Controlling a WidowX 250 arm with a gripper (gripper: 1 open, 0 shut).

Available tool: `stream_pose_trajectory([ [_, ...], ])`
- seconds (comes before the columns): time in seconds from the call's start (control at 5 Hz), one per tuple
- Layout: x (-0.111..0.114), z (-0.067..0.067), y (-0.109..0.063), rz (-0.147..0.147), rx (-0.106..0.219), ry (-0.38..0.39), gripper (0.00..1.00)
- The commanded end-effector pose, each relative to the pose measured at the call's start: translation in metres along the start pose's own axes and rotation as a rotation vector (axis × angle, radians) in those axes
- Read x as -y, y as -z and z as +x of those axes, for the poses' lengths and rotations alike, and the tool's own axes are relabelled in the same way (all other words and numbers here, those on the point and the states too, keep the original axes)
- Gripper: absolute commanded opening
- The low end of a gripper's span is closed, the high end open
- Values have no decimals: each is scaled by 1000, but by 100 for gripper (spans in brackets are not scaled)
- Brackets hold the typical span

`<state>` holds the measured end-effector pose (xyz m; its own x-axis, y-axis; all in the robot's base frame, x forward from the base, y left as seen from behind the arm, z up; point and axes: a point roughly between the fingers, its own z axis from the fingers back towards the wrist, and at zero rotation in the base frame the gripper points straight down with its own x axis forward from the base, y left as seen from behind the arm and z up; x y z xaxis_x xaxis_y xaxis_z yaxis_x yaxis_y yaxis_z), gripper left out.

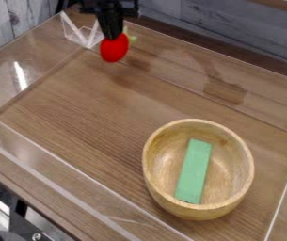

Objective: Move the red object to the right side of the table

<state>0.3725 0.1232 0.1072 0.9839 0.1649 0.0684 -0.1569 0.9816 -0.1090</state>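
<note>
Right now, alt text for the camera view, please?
Black gripper, jaws shut, holds a round red toy fruit over the brown wooden table, far left; a round wooden bowl at front right contains a flat green block.

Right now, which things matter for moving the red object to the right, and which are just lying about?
In the job: red object, held in the gripper; table.
Lying about: wooden bowl; green block inside it.

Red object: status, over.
Tool shut on small round red toy fruit, off the brown wood-grain table. Light wooden bowl holding flat green block stands at right.
</note>
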Motion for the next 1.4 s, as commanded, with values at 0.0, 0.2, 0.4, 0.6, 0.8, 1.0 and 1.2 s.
stream_pose_trajectory([
  [0.0, 36, -6, -35, -4, 72, 63, 0],
  [0.2, 70, -14, -28, -14, 62, 127, 0],
  [0.4, 98, -26, -24, -17, 57, 165, 0],
  [0.6, 124, -27, -4, -22, 45, 232, 0],
  [0.8, 139, -26, 18, -13, 32, 270, 0],
  [1.0, 144, -26, 32, -7, 30, 283, 0],
  [1.2, 140, -27, 46, 7, 17, 288, 0],
])
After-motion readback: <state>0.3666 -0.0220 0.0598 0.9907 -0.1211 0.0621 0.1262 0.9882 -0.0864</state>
